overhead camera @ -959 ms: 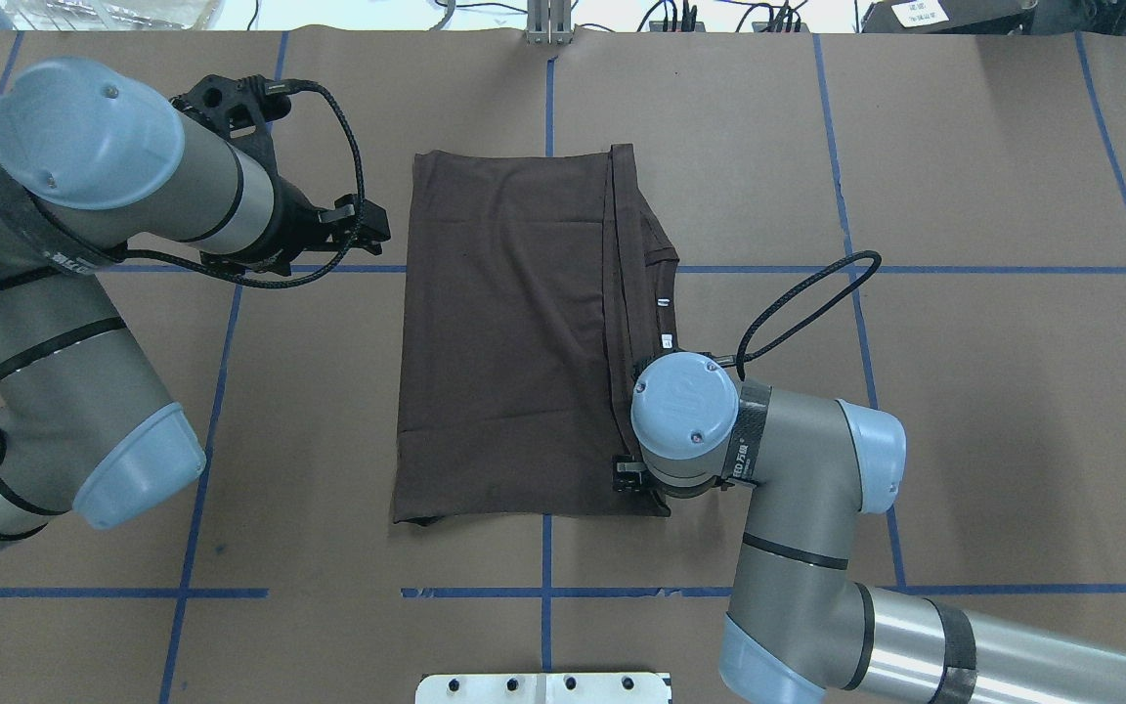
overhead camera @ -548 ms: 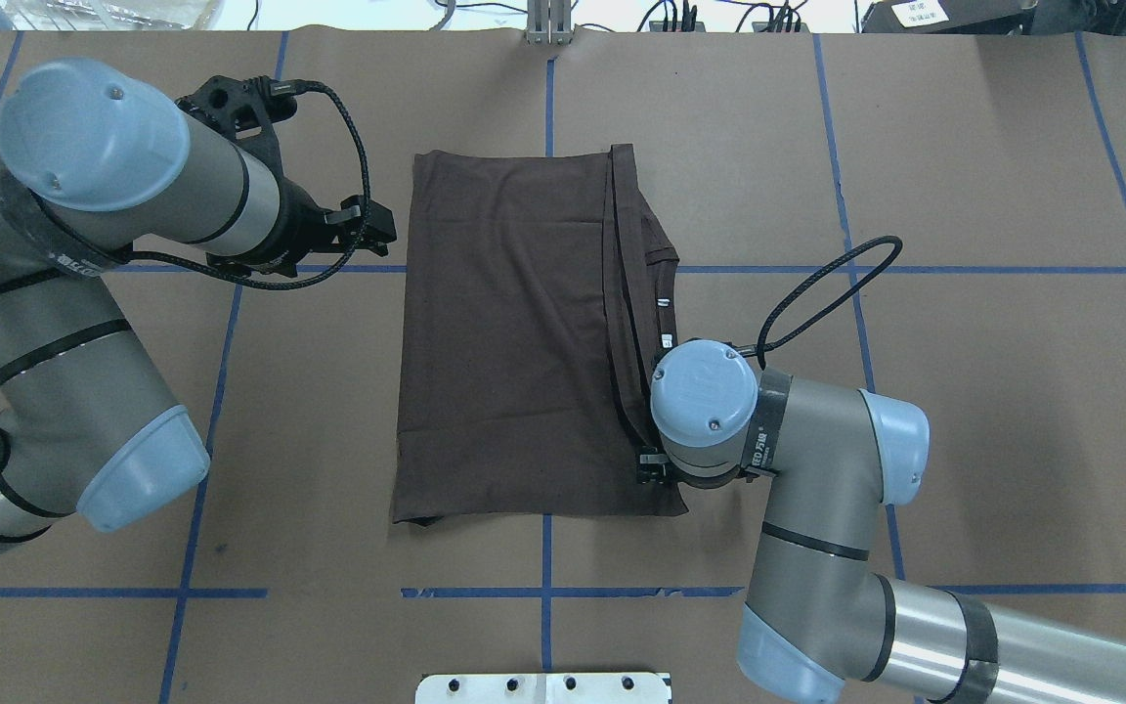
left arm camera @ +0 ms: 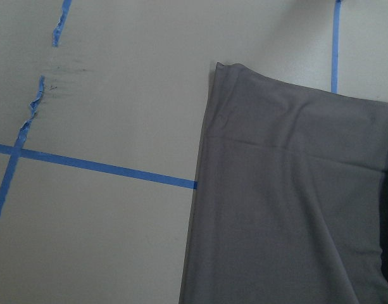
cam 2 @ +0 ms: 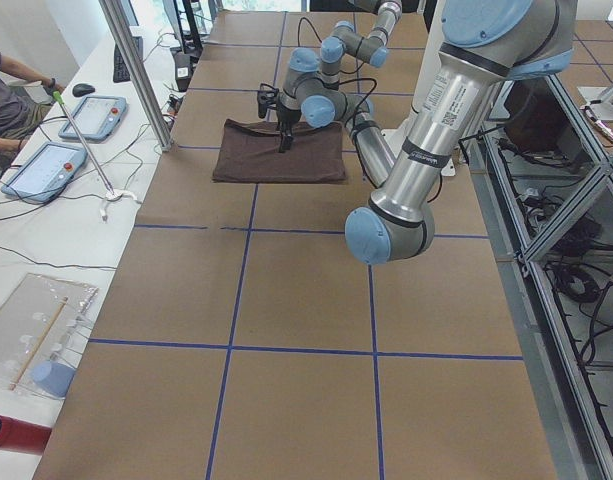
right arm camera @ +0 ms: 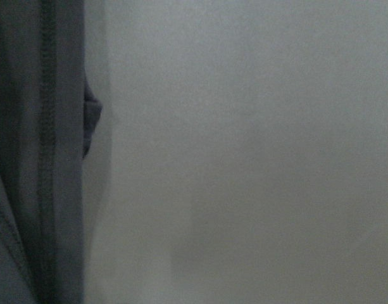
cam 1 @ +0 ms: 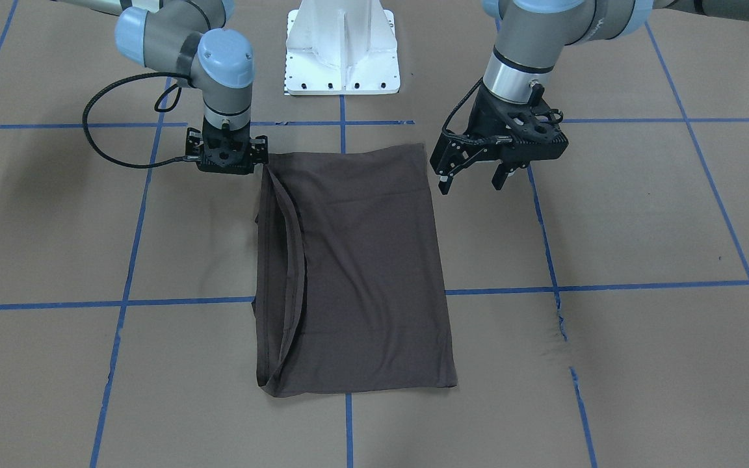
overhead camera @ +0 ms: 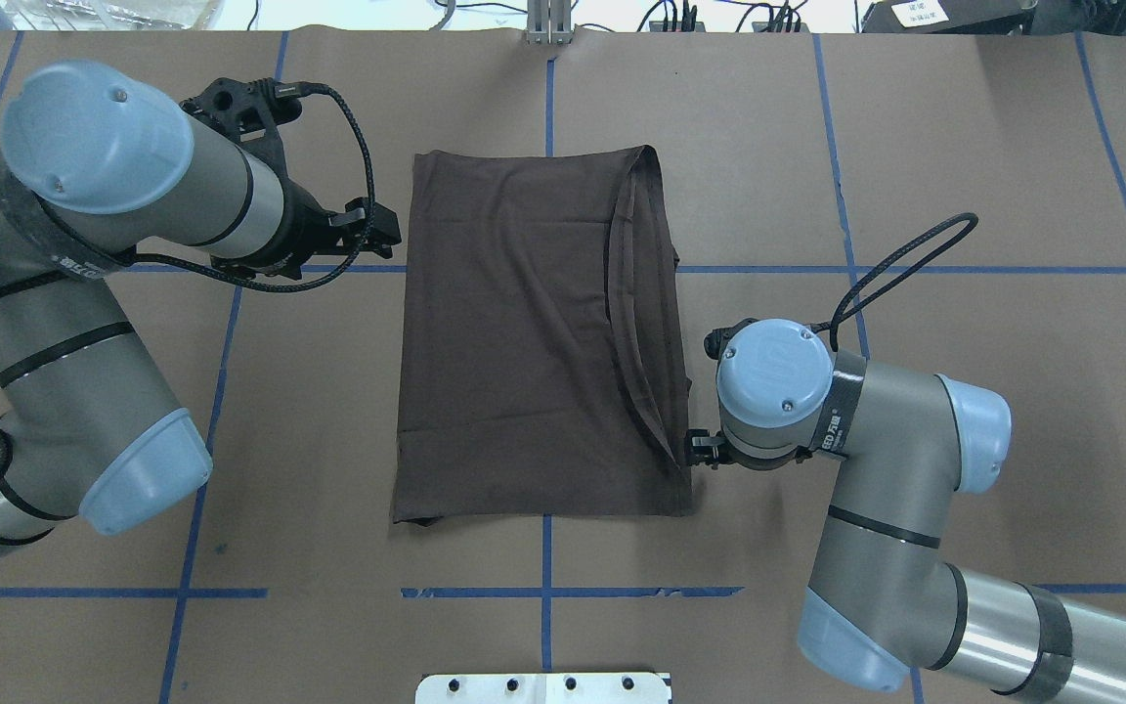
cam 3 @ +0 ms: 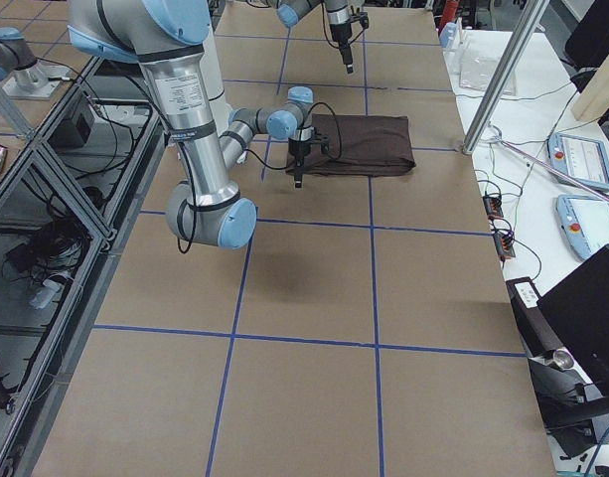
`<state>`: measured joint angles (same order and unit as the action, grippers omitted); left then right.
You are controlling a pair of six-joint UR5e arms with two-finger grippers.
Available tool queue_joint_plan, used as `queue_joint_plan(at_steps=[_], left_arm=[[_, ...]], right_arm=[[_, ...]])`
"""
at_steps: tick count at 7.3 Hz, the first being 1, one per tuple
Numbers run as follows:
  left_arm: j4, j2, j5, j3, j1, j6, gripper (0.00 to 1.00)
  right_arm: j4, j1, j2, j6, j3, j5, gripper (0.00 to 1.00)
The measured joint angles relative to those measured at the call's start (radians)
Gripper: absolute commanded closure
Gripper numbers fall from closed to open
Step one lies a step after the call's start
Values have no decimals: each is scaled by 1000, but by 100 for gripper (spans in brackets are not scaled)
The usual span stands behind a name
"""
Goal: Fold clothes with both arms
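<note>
The dark brown T-shirt point(overhead camera: 524, 332) point(cam 1: 361, 266) lies folded into a flat rectangle on the brown table, with a doubled hem along its right side in the overhead view. My left gripper point(cam 1: 472, 183) point(overhead camera: 382, 230) hovers open just off the shirt's left edge, with nothing between its fingers. At the shirt's near right corner my right gripper point(cam 1: 223, 170) points straight down, low over the table. It looks open and holds no cloth. The right wrist view shows only the shirt's seamed edge point(right arm camera: 48, 158) and bare table. The shirt's far left corner point(left arm camera: 288, 190) shows in the left wrist view.
The white pedestal base point(cam 1: 342, 52) stands at the table's near edge behind the shirt. Blue tape lines point(overhead camera: 543, 592) grid the brown paper, torn at one spot point(cam 1: 560, 335). A person point(cam 2: 6, 85) sits at a side table with tablets beyond a metal pole point(cam 2: 136, 75).
My right arm slid rightward off the shirt, drawing the top layer's edge with it so it now covers the collar and label. The left gripper crept slightly toward the shirt.
</note>
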<state>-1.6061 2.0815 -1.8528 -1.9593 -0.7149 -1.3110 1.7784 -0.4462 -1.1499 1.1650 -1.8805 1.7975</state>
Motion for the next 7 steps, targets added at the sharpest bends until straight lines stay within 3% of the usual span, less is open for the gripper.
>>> queue_joint_plan(at_steps=[2,5,7], left_arm=[[0,2,0,-1,0,4,0],[-1,0,0,0,0,8,0],[-1,-2,0,0,0,9,0]], right_arm=[[-6,-69,107,-54,58,14,0],[-26,-103,332,-90,330,17,0],[-72,-103,377,-107,449,24,0]])
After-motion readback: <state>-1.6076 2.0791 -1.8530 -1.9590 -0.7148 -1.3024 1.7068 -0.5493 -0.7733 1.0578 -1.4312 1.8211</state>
